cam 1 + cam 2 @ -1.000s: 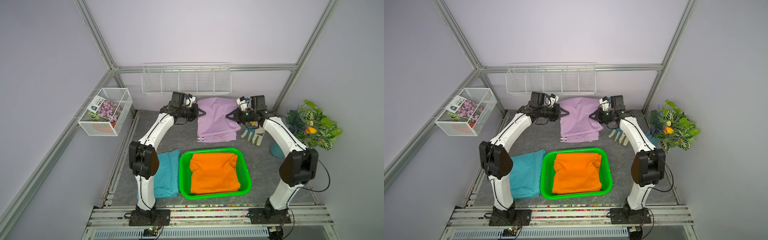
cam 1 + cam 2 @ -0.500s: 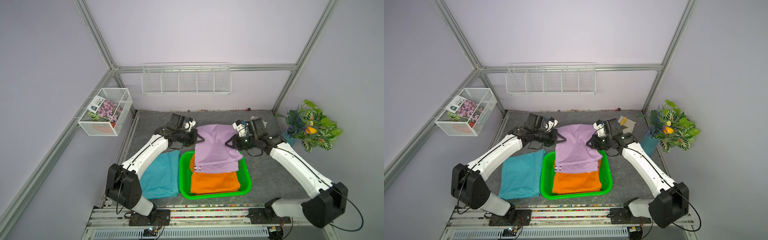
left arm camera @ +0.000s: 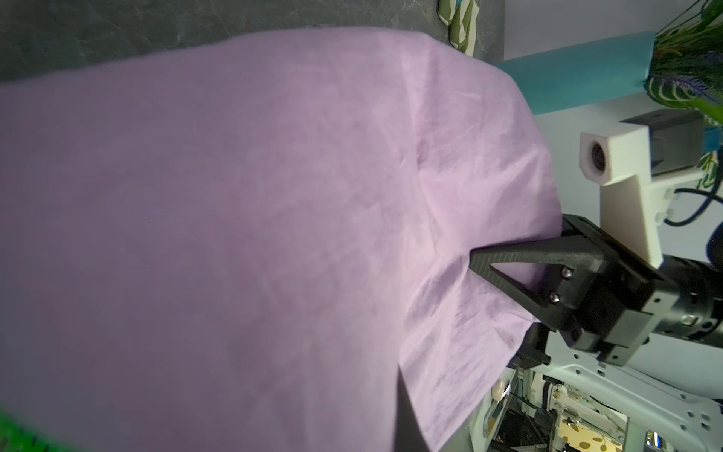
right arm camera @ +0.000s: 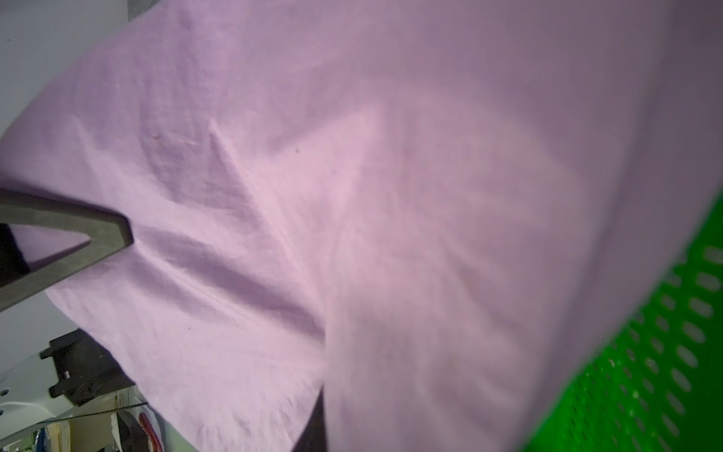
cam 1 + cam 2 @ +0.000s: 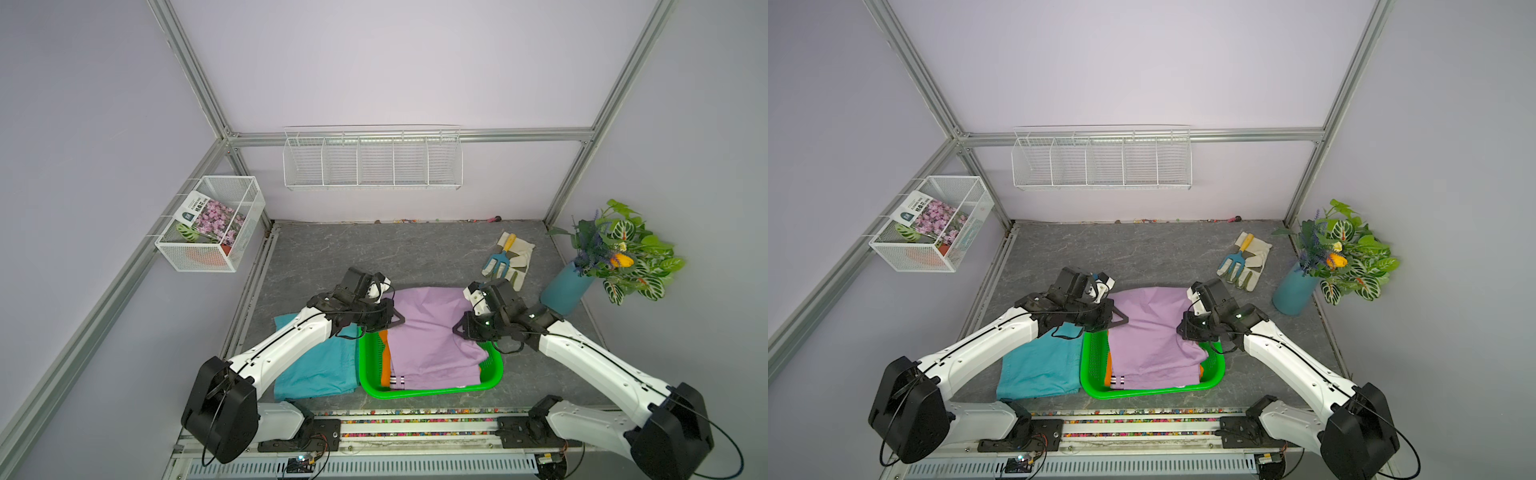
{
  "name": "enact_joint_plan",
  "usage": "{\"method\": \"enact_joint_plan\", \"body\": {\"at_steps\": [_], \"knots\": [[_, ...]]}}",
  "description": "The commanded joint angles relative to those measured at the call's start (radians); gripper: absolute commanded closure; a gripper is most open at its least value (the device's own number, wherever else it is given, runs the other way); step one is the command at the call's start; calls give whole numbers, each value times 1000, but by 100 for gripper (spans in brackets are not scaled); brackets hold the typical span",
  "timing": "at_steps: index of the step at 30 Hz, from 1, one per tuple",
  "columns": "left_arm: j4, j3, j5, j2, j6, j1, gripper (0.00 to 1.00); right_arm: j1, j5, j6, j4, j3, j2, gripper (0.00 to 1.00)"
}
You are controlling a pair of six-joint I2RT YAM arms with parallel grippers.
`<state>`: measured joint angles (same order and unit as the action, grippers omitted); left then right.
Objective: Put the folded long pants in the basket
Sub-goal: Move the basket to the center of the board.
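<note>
Pinching lilac pants (image 5: pixel 432 345) at opposite side edges, left gripper (image 5: pixel 400 322) & right gripper (image 5: pixel 456 331) are clamped tight; cloth's long axis runs far-to-near over basket (image 5: pixel 428 393), w/ near end inside, far end seemingly past rim.

**A:** Where do the top views sit?

**B:** High above the 6 o'clock edge, tilted down toward 12. They sit side by side, so both top views share the whole table (image 5: pixel 395 253), from the wire basket (image 5: pixel 210 226) at 10 o'clock to the plant (image 5: pixel 623 257) at 2.

**A:** And the wrist cameras?

**B:** Very close in. The left wrist one faces 3 o'clock. The lilac pants (image 3: pixel 274 235) fill it, with the right gripper (image 3: pixel 479 261) and the vase (image 3: pixel 579 74) beyond. The right wrist one faces 9 o'clock, almost against the cloth, with the basket (image 4: pixel 645 371) wall blurred beside it.

**A:** Overlap?

**B:** That cloth, seen from opposite sides.
</note>
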<state>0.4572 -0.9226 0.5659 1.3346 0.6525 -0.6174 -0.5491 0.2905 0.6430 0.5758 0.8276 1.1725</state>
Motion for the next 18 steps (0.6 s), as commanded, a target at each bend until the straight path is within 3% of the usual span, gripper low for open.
{"method": "enact_joint_plan", "body": {"at_steps": [1,12,18], "knots": [[-94,-11,-77,48,-37,8,100,3,-87,-8,-50,-4,65,100],[-31,-100,-170,314,-104,8,100,3,-158,74,-201,-96,238,100],[-70,-230,-212,434,-121,8,100,10,-270,21,-166,41,380,100]]}}
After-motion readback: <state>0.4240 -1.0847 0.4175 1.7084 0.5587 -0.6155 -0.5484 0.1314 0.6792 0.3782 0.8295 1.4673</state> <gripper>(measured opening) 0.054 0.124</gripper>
